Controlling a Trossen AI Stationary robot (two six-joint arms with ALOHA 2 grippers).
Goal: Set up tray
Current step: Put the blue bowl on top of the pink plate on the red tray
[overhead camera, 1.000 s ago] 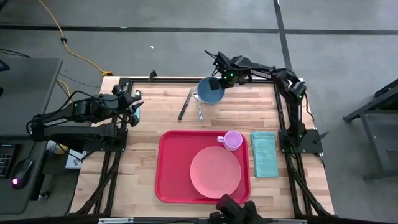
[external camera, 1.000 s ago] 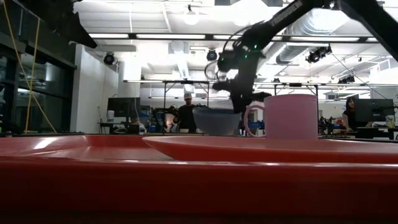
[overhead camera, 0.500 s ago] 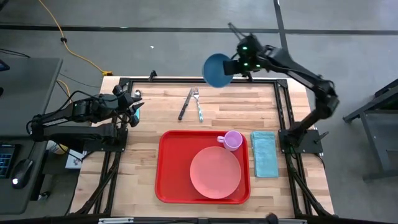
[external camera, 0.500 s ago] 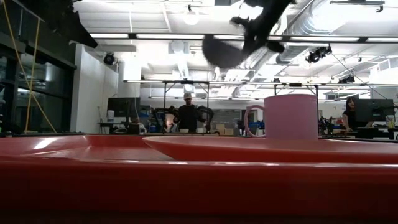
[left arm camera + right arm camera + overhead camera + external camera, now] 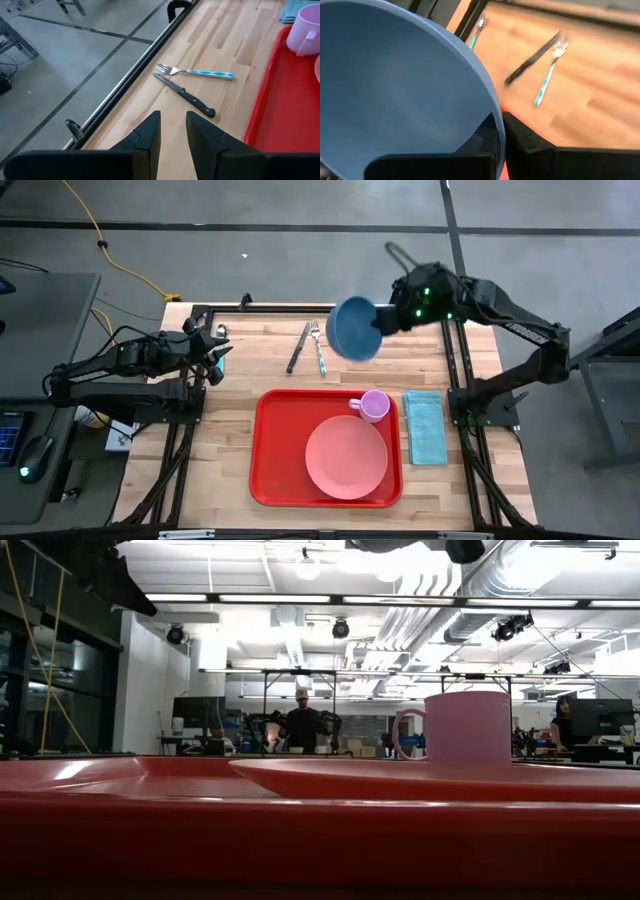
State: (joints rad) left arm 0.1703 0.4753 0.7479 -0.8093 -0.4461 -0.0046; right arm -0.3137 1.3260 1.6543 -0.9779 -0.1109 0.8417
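One red tray (image 5: 275, 450), right tool (image 5: 383, 320) above, gripping blue bowl (image 5: 354, 329)

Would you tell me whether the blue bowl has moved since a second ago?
Yes. The blue bowl, gripped by the right gripper, was lifted off the table and now hangs right of the fork.
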